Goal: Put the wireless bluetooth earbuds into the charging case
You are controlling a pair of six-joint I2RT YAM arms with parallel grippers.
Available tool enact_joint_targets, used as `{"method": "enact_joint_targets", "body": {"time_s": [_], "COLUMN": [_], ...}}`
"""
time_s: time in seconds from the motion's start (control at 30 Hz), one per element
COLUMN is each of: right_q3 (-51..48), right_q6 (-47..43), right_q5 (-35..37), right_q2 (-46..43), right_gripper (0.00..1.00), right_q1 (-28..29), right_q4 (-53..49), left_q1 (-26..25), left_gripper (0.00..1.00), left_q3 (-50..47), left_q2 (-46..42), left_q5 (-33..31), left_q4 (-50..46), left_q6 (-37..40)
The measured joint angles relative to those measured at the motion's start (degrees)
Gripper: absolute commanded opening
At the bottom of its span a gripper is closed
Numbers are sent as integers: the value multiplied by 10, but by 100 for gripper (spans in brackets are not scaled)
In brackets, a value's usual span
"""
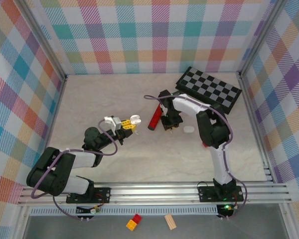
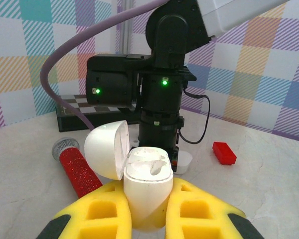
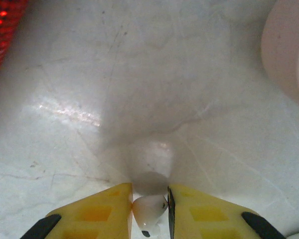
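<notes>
The right hand (image 3: 150, 214) is closed on a small white plastic earbud (image 3: 148, 205), pinched between its yellow fingertips (image 3: 114, 209) close to the pale marbled surface (image 3: 139, 74). The left hand (image 2: 147, 216) grips a white pebble-shaped plastic charging case (image 2: 147, 174) upright, lid open, with the right arm (image 2: 162, 99) just beyond it.

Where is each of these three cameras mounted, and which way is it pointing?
Top: above and behind, looking down at the table; both arms show.
Left wrist: faces forward toward the right arm; the left gripper holds the open case.
Right wrist: faces down at the table; the right gripper pinches an earbud.
Shared: the red microphone, in all three.
</notes>
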Motion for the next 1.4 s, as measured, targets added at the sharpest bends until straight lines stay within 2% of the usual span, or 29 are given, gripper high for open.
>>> {"method": "enact_joint_targets", "body": {"time_s": [0.4, 0.53, 0.77, 0.97, 1.03, 1.27, 1.4], "right_q3": [-71, -72, -92, -103, -101, -56, -45], "right_q6": [15, 15, 15, 12, 10, -12, -38], "right_q5": [-26, -29, -40, -40, -42, -55, -55], "right_q2": [-163, -186, -186, -178, -163, -65, -42], "right_gripper": [27, 27, 29, 39, 45, 47, 50], "right_q1": [-6, -11, -12, -15, -15, -16, -16], "right_q4": [56, 65, 73, 85, 89, 97, 98], "left_q1": [-57, -69, -71, -71, -71, -71, -71], "left_gripper": [0, 0, 0, 0, 0, 0, 0], "left_q3": [55, 71, 77, 77, 77, 56, 42], "left_q2": [56, 73, 79, 85, 86, 83, 73], "left_q5": [-5, -7, -9, -12, -14, -22, -26], "left_q4": [0, 0, 0, 0, 0, 0, 0], "left_q6": [1, 2, 2, 2, 2, 3, 3]}}
